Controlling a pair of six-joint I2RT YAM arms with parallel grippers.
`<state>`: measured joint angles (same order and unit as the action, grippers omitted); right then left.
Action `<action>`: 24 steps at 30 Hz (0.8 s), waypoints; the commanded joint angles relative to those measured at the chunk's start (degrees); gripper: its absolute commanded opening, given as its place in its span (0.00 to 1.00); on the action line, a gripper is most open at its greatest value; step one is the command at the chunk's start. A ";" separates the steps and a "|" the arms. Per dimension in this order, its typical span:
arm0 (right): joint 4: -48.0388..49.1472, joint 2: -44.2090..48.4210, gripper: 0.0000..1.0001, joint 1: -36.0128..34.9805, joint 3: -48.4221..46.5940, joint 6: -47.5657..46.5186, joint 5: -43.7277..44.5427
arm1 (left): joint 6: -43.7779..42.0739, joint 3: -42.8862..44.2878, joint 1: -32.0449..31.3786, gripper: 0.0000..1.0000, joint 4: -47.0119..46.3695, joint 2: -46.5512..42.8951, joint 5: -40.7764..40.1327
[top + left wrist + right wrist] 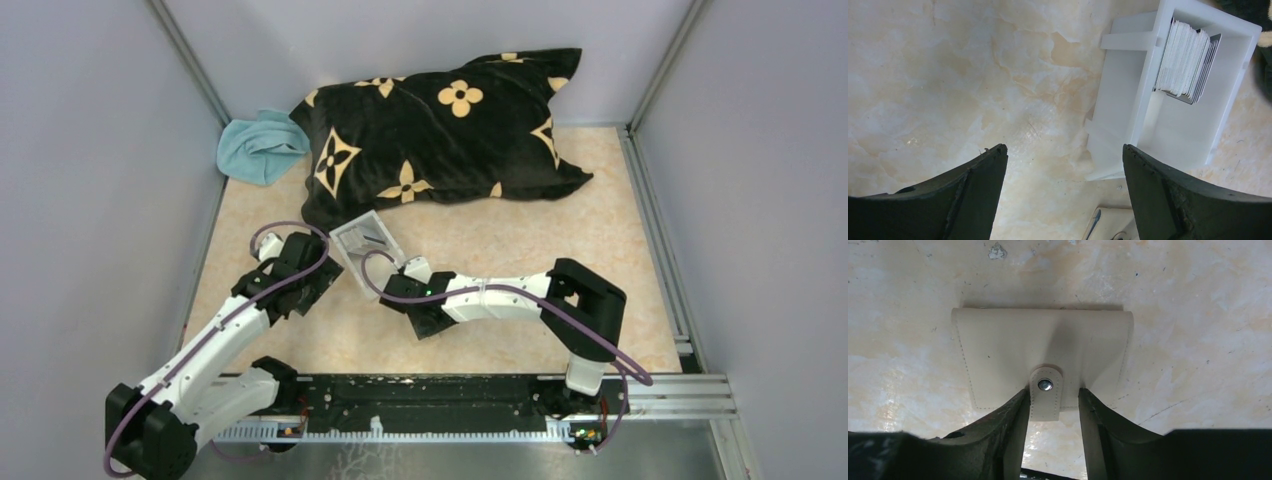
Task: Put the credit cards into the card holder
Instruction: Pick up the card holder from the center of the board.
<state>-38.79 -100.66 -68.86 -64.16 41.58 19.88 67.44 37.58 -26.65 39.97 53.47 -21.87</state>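
Note:
The card holder is a closed tan wallet lying flat on the marbled table, its tab and snap stud pointing toward me. My right gripper is open, its fingers straddling the tab: the left finger touches the tab's edge, the right stands a little apart. The credit cards stand on edge as a stack inside a white tray. My left gripper is wide open over bare table just left of the tray, holding nothing. A corner of the card holder shows below it.
A black pillow with tan flowers lies across the back, touching the tray. A light blue cloth sits in the back left corner. Walls close both sides. A metal rail runs along the near edge.

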 commanded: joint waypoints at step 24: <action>7.75 15.25 0.00 1.04 2.55 -12.46 -1.63 | -0.70 -0.31 -1.43 0.91 -1.39 -3.70 1.42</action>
<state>-36.69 -92.05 -68.12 -61.52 33.89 18.85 67.68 37.32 -27.57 39.83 51.40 -21.47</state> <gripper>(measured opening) 0.020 0.909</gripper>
